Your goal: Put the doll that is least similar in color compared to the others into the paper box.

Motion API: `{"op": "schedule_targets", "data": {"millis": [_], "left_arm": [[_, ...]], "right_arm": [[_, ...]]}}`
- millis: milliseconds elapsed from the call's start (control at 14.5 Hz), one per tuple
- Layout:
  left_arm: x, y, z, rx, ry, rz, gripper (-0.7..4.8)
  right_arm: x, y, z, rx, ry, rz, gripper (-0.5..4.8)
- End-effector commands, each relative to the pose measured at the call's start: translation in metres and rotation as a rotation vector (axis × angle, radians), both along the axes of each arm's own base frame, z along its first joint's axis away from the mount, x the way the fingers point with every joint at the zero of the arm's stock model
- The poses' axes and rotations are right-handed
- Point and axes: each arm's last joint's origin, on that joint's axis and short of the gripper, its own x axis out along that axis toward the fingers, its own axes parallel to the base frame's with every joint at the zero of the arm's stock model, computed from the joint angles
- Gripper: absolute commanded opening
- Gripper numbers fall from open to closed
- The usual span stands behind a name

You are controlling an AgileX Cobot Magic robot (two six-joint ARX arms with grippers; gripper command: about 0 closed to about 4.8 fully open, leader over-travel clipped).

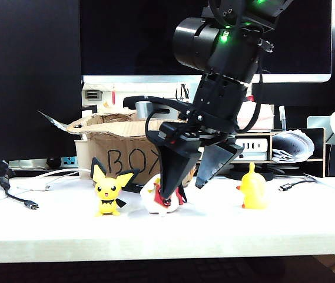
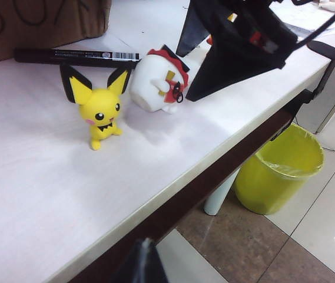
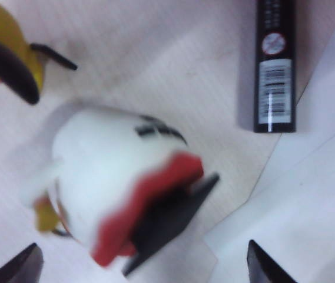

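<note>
Right tool (image 1: 186, 190) wide open over doll (image 1: 160, 197)

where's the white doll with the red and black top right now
In the exterior view the white doll with the red-and-black top lies near the table's middle, right of the black-eared yellow doll, under the open right hand, in front of the brown cardboard box.

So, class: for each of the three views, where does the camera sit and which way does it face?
Exterior: in front of the table, facing the paper box; right gripper open over the doll.
Left wrist: low beside the table, looking across at both; its own gripper's tip shows at the bottom edge.
Right wrist: looking down on the doll; fingertips show.
All share the doll.
</note>
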Motion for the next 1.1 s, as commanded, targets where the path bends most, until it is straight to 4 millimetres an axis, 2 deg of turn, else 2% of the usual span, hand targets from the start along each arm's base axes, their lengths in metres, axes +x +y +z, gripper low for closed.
{"op": "schedule_targets", "data": {"millis": [69,276,345,552,1104], "left_arm": [[0.000,0.000,0.001,-0.009,-0.011,-0.002,-0.05],[0.000,0.000,0.002,-0.009,-0.011,-0.002,-0.05],[0.000,0.000,0.002,-0.009,-0.011,-0.002,-0.05],[0.000,0.000,0.001,-0.009,-0.011,-0.002,-0.05],[0.000,0.000,0.002,-0.009,-0.011,-0.002,-0.05]], "right_arm": [[0.000,0.005,0.005,0.068,-0.003,0.016,4.45],[0.000,0.007,0.005,0.101,0.008,0.022,4.47],[0.001,0.008,0.006,0.120,-0.003,0.028,4.79],[0.004,0.010,0.008,0.146,-0.036,0.027,4.79],[0.009,0.014,-0.016,0.105,0.017,0.024,4.79]]}}
